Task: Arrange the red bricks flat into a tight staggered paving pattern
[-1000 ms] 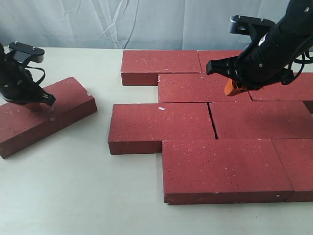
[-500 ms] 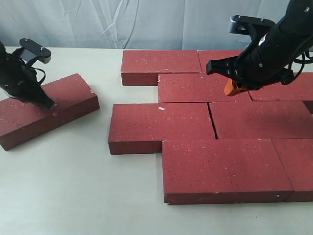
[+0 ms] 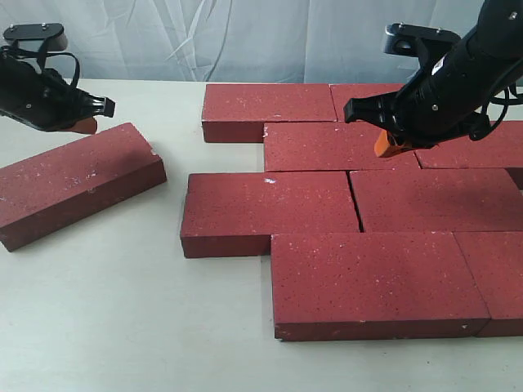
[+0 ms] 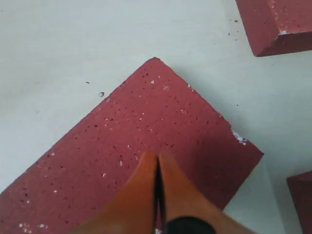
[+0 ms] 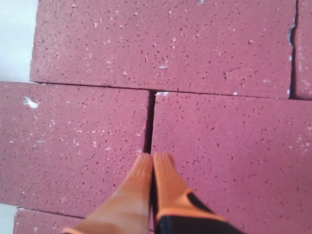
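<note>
Table: pale, bare in front of the paved patch.

Paved patch of red bricks: four staggered rows, two bricks showing per row. All lie flat. Joints are tight, except a thin gap in the second-nearest row.

Loose brick: flat, left of the patch, well apart from it and skewed to its rows.

Left fingers: orange, pressed together, holding nothing. They are above the loose brick's patch-side end.

Right fingers: orange, pressed together, empty. They are above the patch's second-nearest row. In the wrist view the tips line up with a joint between two bricks.
</note>
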`<state>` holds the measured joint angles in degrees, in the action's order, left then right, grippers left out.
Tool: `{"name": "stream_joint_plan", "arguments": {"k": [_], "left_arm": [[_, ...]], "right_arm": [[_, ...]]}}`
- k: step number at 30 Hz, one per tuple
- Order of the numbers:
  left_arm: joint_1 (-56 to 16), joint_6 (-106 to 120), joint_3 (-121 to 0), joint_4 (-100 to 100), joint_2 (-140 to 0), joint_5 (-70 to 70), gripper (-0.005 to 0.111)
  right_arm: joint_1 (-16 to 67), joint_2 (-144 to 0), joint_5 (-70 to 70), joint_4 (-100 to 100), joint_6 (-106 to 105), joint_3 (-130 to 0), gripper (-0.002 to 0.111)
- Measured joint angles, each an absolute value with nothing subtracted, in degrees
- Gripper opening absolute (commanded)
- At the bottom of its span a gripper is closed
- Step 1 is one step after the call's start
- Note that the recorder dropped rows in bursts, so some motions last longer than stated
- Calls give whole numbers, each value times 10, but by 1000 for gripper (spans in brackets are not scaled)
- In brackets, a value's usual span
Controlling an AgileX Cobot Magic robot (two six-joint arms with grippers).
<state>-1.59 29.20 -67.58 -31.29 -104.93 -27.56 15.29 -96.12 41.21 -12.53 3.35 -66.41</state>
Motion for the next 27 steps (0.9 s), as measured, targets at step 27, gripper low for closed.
{"name": "stream_joint_plan", "arguments": {"k": [27], "left_arm": [[-152,21,-842,-11,-1192,-347,0]], "right_arm": [[153,-961,405,-125,33,-664,-1]]}}
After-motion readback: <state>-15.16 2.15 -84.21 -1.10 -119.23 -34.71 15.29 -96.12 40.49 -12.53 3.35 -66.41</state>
